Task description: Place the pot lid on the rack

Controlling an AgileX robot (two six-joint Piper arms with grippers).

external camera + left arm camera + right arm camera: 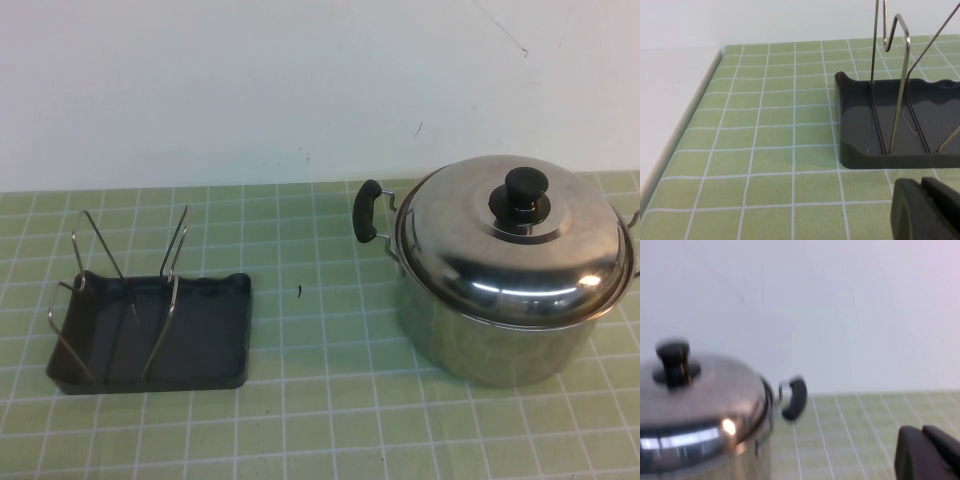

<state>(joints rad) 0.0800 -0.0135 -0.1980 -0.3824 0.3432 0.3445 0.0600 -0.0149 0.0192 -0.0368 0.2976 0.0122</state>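
Note:
The shiny domed pot lid [500, 250] with its black knob [525, 195] sits on the steel pot [490, 345] at the right of the table. It also shows in the right wrist view [695, 390]. The rack [150, 330], wire prongs on a dark grey tray, stands at the left and also shows in the left wrist view [900, 130]. My left gripper [921, 187] is shut and empty, close to the tray's near edge. My right gripper [922, 432] is shut and empty, off to the side of the pot. Neither arm shows in the high view.
The table has a green checked cloth [320, 400]. A white wall stands behind it. The pot's black side handle [368, 212] sticks out toward the rack. The table's edge [685, 130] runs beside the rack in the left wrist view. A small dark speck [299, 291] lies between rack and pot.

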